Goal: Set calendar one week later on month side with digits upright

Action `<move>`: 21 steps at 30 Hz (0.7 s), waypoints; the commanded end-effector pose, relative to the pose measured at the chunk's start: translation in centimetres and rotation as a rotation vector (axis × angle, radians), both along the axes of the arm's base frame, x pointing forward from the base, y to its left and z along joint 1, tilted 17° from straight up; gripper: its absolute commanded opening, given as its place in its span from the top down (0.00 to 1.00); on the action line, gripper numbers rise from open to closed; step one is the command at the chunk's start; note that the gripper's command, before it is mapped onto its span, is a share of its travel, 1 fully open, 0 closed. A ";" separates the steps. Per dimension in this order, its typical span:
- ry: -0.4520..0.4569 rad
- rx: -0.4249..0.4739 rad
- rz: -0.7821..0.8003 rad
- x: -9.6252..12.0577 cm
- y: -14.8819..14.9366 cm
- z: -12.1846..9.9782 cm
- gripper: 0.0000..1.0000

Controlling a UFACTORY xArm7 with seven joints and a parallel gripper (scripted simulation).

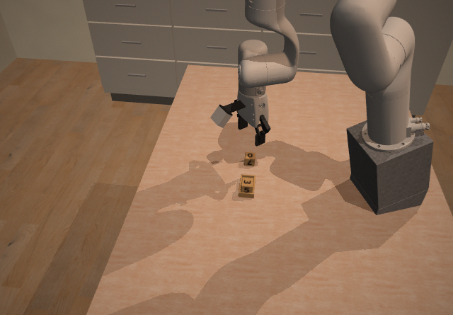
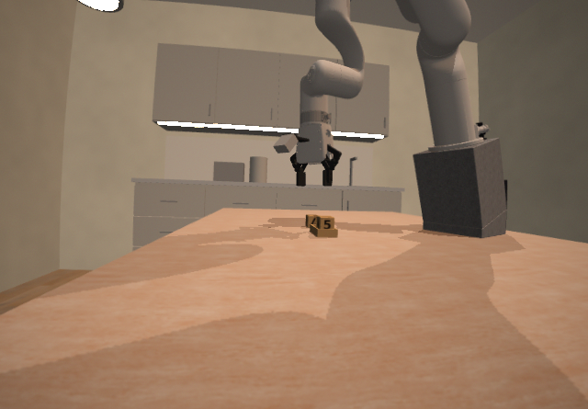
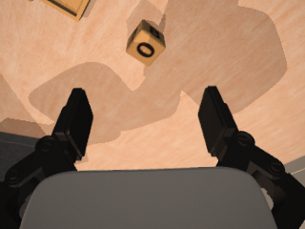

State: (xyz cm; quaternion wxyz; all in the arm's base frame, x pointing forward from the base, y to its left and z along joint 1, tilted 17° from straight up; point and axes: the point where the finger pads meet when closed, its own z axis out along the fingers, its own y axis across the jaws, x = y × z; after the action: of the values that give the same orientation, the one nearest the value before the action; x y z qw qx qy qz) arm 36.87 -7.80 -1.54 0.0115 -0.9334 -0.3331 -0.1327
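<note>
One wooden cube (image 1: 250, 158) (image 2: 310, 221) (image 3: 145, 43) stands on the table behind the tray, outside it. Its top shows a 0, its side toward the top camera a 7 that looks upside down, and another side an 8 in the wrist view. The small wooden tray (image 1: 245, 195) (image 2: 327, 233) (image 3: 78, 17) lies flat and holds the other cube (image 1: 247, 185) (image 2: 326, 222), with an upright 5 on its front and a 3 on top. My gripper (image 1: 250, 132) (image 2: 314, 179) (image 3: 145, 100) is open and empty, above and behind the loose cube. The wrist view cuts off most of the tray.
The arm's grey base block (image 1: 391, 180) (image 2: 451, 190) stands at the right of the table. Drawers and a counter are behind the table. Shadows of the arm fall across the table around the cubes.
</note>
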 end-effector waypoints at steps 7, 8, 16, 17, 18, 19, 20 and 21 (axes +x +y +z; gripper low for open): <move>-0.065 -0.074 0.305 0.1 -0.1 0.0 0.00; -0.068 -0.081 0.333 0.1 -0.1 0.0 0.00; -0.094 -0.141 0.558 0.1 -0.1 0.0 0.00; -0.095 -0.144 0.570 0.1 -0.1 0.0 0.00; -0.100 -0.156 0.615 0.1 -0.1 0.0 0.00; -0.100 -0.156 0.615 0.1 -0.1 0.0 0.00; -0.100 -0.156 0.615 0.1 -0.1 0.0 0.00; -0.103 -0.162 0.640 0.1 -0.1 0.0 0.00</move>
State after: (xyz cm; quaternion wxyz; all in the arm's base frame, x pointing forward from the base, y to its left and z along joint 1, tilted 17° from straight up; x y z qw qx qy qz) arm 36.89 -7.78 -1.64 -0.0268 -0.8001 -0.5860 -0.1251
